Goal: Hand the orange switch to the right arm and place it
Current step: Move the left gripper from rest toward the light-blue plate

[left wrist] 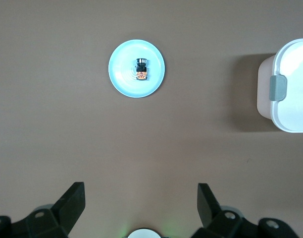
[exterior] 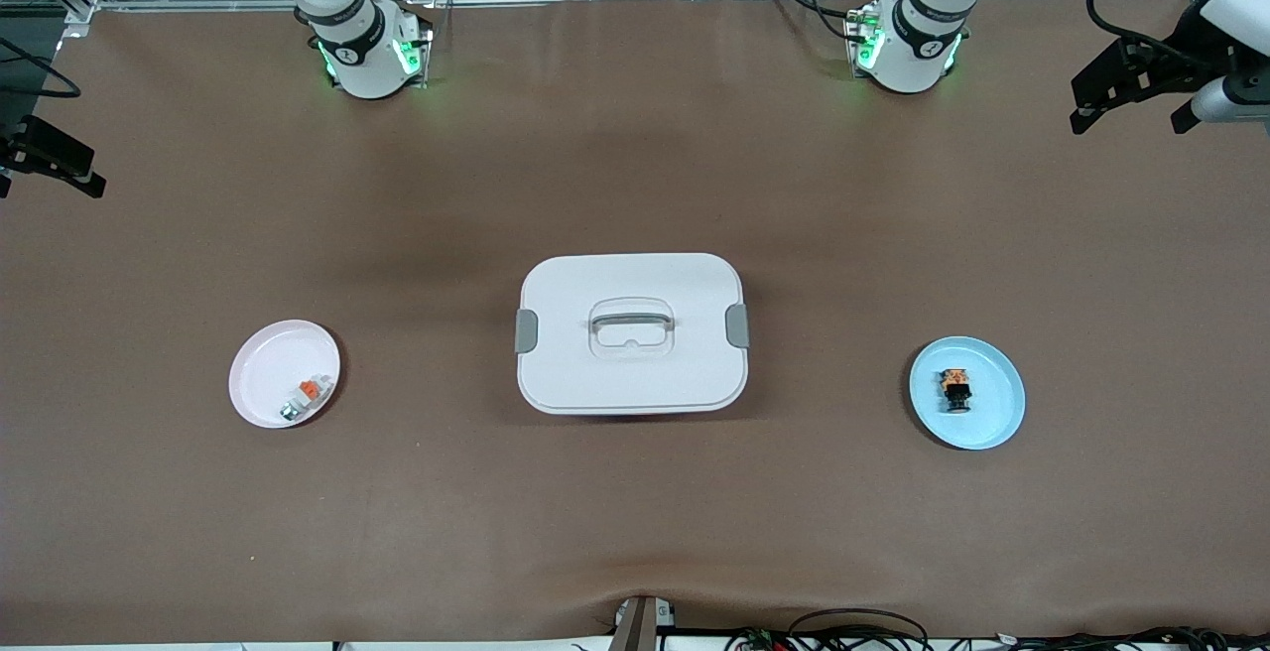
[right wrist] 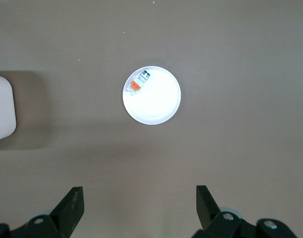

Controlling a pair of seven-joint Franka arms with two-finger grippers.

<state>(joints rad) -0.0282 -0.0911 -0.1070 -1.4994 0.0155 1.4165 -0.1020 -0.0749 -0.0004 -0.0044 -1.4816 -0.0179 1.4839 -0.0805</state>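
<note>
The orange switch [exterior: 956, 389], a stubby black part with an orange section, lies on a light blue plate [exterior: 997, 415] toward the left arm's end of the table. In the left wrist view the switch [left wrist: 141, 69] and its plate [left wrist: 123, 79] are far below. My left gripper [left wrist: 140, 198] hangs high over bare table between its base and that plate, open and holding nothing. My right gripper [right wrist: 139, 198] is also high and open, over bare table near a pale pink plate [right wrist: 159, 106]. The right arm [exterior: 362, 41] rises from its base out of the front view.
A white lidded box [exterior: 632, 333] with grey clips stands mid-table between the plates. The pale pink plate [exterior: 260, 373], toward the right arm's end, holds a whitish-grey part with an orange tab [exterior: 303, 398]. Cables lie along the table's nearest edge.
</note>
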